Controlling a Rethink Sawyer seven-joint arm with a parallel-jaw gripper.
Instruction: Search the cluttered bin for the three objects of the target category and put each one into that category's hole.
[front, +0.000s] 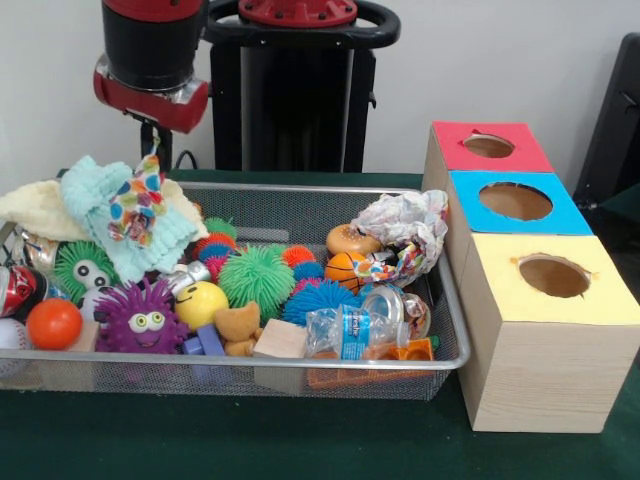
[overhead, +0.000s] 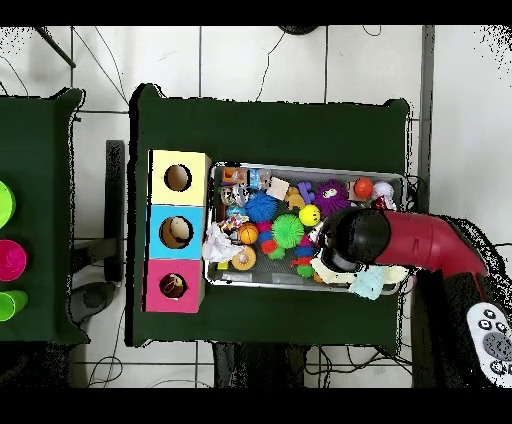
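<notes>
At the left of the front view, the gripper (front: 152, 165) was seen hanging over the left end of the wire bin (front: 300, 372), with a spotted cloth (front: 137, 200) dangling right under it. It looked as if the cloth was pinched by it, and the claw was clenched. A pale blue cloth (front: 100, 215) and a cream cloth (front: 30, 205) were draped over the bin's left corner. Below them an orange ball (front: 53, 323), a purple spiky ball with eyes (front: 140, 317) and a yellow ball (front: 201, 303) were found. In the middle a green spiky ball (front: 257, 279), a blue spiky ball (front: 318, 298) and a wooden block (front: 281, 340) were seen. Further right a crushed water bottle (front: 350, 331), a small basketball (front: 345, 270) and a crumpled paper wrapper (front: 405, 232) were lying. Just beside the bin's right end stood the wooden box (front: 530, 370), with a red hole (front: 488, 146), a blue hole (front: 515, 201) and a yellow hole (front: 553, 275) on top. In the overhead view the arm (overhead: 420, 240) was stretched over the bin.
</notes>
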